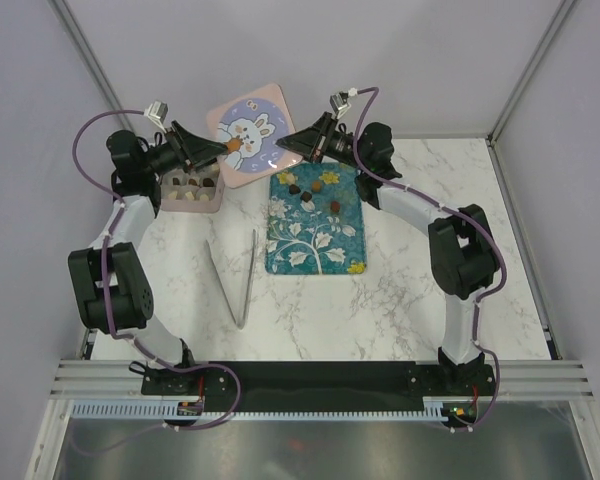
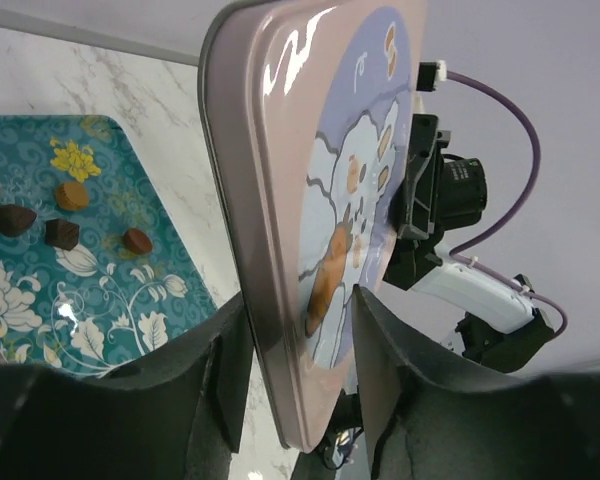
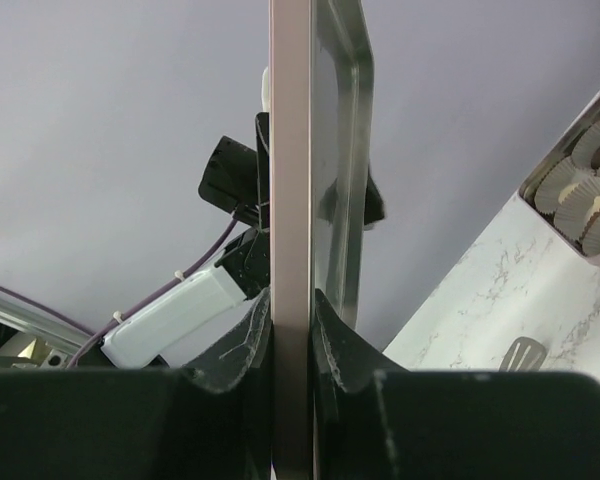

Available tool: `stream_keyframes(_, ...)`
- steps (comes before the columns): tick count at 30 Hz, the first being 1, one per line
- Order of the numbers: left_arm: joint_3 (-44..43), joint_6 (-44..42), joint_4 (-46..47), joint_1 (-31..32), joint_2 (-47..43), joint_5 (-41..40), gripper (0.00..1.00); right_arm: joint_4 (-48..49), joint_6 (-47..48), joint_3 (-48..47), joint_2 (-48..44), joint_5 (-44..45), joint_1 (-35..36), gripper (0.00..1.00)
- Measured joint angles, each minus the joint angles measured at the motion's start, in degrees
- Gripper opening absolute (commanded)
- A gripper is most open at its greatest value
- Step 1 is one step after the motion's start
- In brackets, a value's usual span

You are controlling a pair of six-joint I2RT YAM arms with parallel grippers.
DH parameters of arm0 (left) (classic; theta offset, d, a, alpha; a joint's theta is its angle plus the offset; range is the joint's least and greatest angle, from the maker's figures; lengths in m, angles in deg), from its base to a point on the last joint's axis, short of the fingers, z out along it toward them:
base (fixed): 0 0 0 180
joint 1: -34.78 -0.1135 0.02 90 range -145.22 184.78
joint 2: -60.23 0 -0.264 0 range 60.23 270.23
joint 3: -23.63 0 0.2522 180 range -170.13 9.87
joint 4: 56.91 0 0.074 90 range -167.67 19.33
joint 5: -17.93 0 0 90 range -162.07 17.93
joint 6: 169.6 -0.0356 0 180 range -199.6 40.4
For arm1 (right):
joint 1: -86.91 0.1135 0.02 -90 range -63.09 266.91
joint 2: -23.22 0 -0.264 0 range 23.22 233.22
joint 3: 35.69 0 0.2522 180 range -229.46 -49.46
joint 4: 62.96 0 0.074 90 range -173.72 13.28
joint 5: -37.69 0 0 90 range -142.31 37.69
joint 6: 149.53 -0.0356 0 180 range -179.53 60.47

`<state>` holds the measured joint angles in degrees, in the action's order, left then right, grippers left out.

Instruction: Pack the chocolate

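Nearest the bases, well short of both pincers, thin metal tongs (image 1: 242, 275) lie in an open V on the white marbled table (image 1: 400, 300). Beyond them, just on the near side of the right pincer (image 1: 299, 145), sits a glossy teal tray (image 1: 315, 250) printed with white leaves and yellow flowers. Some chocolate (image 1: 315, 190) lies loose on the tray's far half, close below that pincer and well to the right of the left pincer (image 1: 228, 148). The pieces are small and matte: dark brown, mid brown and one cream, some rounded, some blocky. Just on the near side of the left pincer stands a pinkish box (image 1: 192, 190) of pleated paper cups (image 3: 580, 195); they hold dark brown and cream chocolates. Farthest, a square tin lid (image 1: 250, 135) with rounded corners, pink with a bunny print and a bare shiny underside, hangs between the two pincers above the table. The right pincer is narrowed to the lid's thickness and clamps one edge, black fingers (image 2: 380, 360) pressing both faces; the left is still closing around the opposite edge.
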<state>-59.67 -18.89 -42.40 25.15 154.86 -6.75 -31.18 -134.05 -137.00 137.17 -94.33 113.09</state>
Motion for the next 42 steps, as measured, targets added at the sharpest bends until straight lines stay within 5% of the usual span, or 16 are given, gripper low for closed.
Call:
stream_keyframes(5,0.2,4.0,5.5,0.0,2.8,1.1,0.27,2.2,-2.3,-0.1,2.9,-0.3,-0.1,0.09)
stream_keyframes(11,-0.3,5.3,5.7,-0.3,5.0,2.3,0.03,1.2,-3.0,-0.5,6.2,-0.8,-0.6,0.32)
stream_keyframes(25,-4.6,2.0,-2.3,0.0,7.4,2.7,0.02,-3.6,2.6,4.0,6.5,-3.1,-0.8,0.4)
stream_keyframes(32,-4.8,0.7,-3.9,0.0,8.5,2.6,0.02,-0.3,1.8,5.7,5.9,-4.4,-1.2,0.19)
stream_keyframes(35,-5.9,0.2,-7.3,-0.2,9.1,2.8,0.18,2.5,0.3,6.1,5.6,-4.5,-1.2,0.03)
stream_keyframes(36,-6.7,-0.5,-8.7,-0.2,9.2,2.9,0.36,3.3,-0.5,6.5,5.6,-4.2,-1.1,0.01)
stream_keyframes(37,-7.7,-1.3,-10.3,-0.2,9.3,2.8,0.43,3.8,-1.0,6.8,5.7,-3.8,-1.0,0.0)
stream_keyframes(42,-15.3,-9.4,-22.7,-4.7,10.2,-5.0,0.62,8.0,-4.1,3.6,8.4,-2.1,0.6,0.0)
